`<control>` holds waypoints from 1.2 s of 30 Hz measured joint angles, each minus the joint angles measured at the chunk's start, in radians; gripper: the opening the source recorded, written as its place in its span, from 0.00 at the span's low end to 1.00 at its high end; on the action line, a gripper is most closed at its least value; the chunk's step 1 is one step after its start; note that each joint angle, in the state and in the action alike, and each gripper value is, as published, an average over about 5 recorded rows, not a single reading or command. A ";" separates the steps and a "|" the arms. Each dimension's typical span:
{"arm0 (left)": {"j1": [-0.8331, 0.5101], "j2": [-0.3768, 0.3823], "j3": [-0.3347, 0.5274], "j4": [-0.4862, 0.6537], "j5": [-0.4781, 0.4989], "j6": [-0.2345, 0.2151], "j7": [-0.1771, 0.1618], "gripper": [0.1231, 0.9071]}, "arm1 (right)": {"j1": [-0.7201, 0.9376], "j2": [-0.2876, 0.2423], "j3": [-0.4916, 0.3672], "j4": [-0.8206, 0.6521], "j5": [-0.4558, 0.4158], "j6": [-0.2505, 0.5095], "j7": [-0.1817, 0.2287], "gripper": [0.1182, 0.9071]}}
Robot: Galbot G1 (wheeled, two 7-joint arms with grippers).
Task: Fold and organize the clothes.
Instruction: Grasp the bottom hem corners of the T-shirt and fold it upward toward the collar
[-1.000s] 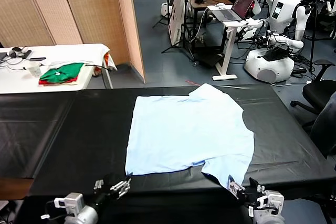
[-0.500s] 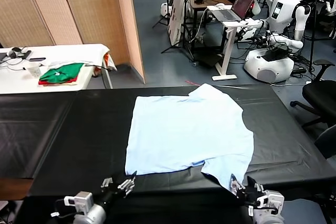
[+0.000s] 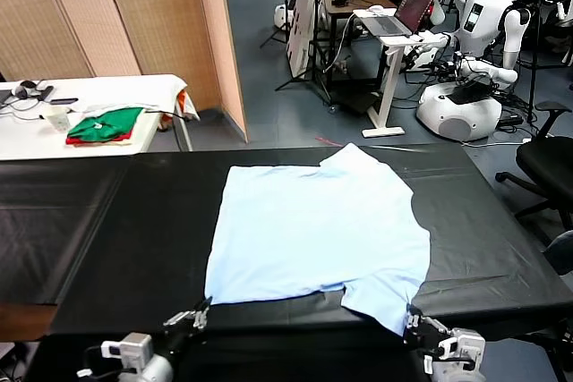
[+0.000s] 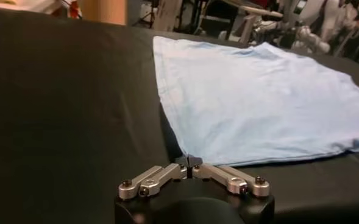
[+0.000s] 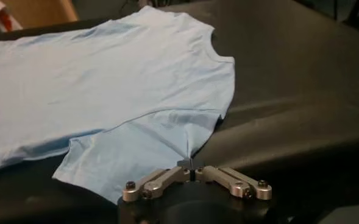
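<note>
Pinching the T-shirt [image 3: 318, 230] at its near edge, left pincer [image 4: 189, 162] and right pincer [image 5: 191, 164] seem clamped shut.

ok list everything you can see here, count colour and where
T-shirt: one, pale light blue, spread flat on the black table, near corners pinched
black table: one, black cover, right in front of the robot
white table: one, white cloth, far left behind the black table
folded garments: small stack, green over red, on the white table
wooden screen: one, tan panels, behind the white table
laptop: one, dark red lid, on a desk at the back
other robot: at least one, white, back right
office chair: one, black, far right
left gripper: one, silver, shut on the T-shirt's near left corner
right gripper: one, silver, shut on the T-shirt's near sleeve
</note>
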 joint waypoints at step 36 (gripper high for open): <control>-0.375 -0.063 0.094 0.230 0.122 -0.120 -0.007 0.03 | 0.592 -0.169 -0.110 -0.463 -0.055 0.228 -0.178 0.03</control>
